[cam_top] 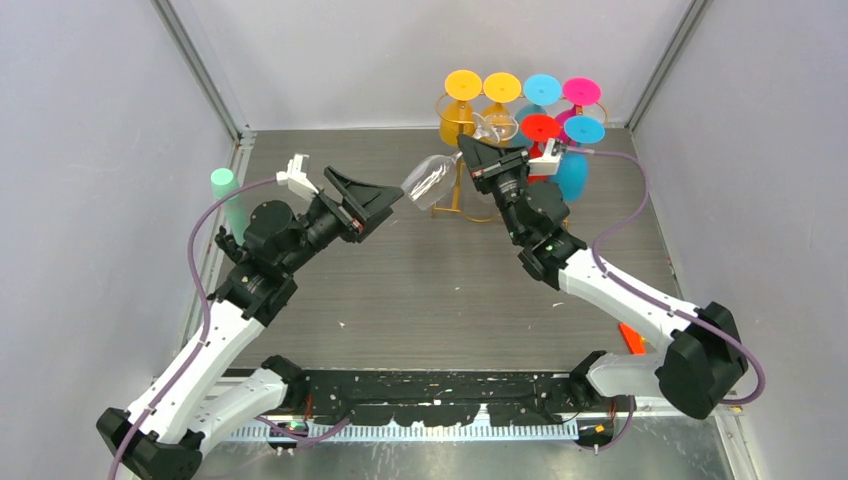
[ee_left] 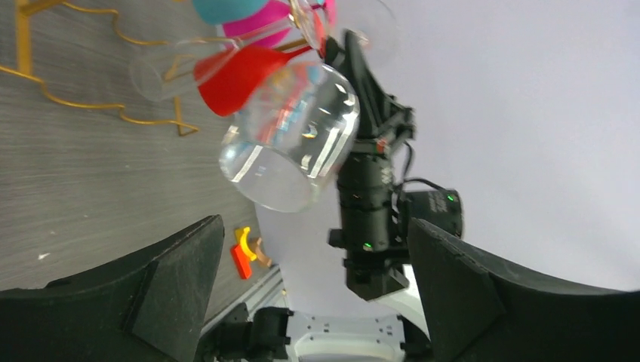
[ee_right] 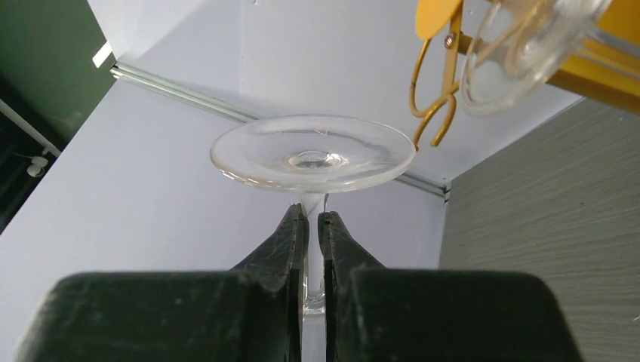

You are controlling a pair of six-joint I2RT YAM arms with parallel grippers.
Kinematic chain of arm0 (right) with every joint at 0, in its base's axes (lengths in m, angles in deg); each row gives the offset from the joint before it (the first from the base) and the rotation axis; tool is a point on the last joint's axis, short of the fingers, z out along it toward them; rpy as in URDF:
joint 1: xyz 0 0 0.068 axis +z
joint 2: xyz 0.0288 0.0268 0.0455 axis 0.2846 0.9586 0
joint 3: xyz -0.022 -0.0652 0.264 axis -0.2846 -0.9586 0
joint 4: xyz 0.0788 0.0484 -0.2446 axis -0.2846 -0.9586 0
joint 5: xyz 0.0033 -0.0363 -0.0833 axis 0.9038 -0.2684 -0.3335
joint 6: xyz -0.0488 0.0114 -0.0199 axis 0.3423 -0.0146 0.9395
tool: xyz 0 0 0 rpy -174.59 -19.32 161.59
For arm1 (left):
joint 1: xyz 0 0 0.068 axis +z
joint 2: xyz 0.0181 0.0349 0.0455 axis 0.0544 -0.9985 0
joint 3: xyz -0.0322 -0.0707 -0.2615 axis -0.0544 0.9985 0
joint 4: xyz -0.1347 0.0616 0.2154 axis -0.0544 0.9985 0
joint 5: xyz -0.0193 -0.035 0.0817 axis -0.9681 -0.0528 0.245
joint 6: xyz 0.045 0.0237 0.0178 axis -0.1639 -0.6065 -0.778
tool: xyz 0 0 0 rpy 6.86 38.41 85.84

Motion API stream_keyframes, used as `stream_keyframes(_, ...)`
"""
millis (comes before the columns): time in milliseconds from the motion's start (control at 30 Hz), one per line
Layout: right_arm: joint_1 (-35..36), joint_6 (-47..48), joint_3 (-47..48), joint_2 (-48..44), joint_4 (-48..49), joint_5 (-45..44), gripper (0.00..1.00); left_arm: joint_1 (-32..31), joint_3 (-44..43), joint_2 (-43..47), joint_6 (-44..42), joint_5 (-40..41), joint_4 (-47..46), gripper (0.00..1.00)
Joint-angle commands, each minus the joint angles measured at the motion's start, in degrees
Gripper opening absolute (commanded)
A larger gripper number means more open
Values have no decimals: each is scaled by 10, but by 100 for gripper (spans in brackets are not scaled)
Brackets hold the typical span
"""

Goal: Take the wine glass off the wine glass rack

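Note:
My right gripper (cam_top: 476, 150) is shut on the stem of a clear wine glass (cam_top: 430, 180) and holds it tilted, bowl to the left, just off the gold wire rack (cam_top: 452, 205). In the right wrist view the glass's foot disc (ee_right: 313, 154) sits above my closed fingertips (ee_right: 296, 226), beside a gold rack loop (ee_right: 436, 94). My left gripper (cam_top: 385, 198) is open and empty, just left of the bowl. In the left wrist view the bowl (ee_left: 290, 139) hangs ahead of my spread fingers (ee_left: 177, 275).
Several coloured glasses hang on the rack: yellow (cam_top: 463, 84), blue (cam_top: 542, 88), pink (cam_top: 581, 91), red (cam_top: 540, 127). Another clear glass (ee_right: 521, 45) hangs on the rail. A green cup (cam_top: 222, 182) stands far left. An orange piece (cam_top: 630, 338) lies right.

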State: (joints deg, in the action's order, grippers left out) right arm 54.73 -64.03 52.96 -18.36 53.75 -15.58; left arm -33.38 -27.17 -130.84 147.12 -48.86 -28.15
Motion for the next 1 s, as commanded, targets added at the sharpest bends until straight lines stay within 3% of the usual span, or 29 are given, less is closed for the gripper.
stream_keyframes(0,10,-81,33,21,75,-13,0,-1,0,2,46,-63,-89,89)
stream_keyframes(67,15,-64,35,27,81,-9,0,-1,2,-3,65,-69,-102,80)
stream_keyframes(233,21,-39,24,37,129,-9,0,-1,15,-28,115,-69,-137,69)
stream_keyframes(400,23,-44,-1,42,202,-7,0,-1,38,-64,165,-82,-194,69)
stream_keyframes(633,23,-24,-16,23,213,-17,0,-1,52,-59,168,-66,-217,72)
stream_keyframes(967,24,-67,-20,41,196,-14,0,0,49,-79,193,-75,-306,40)
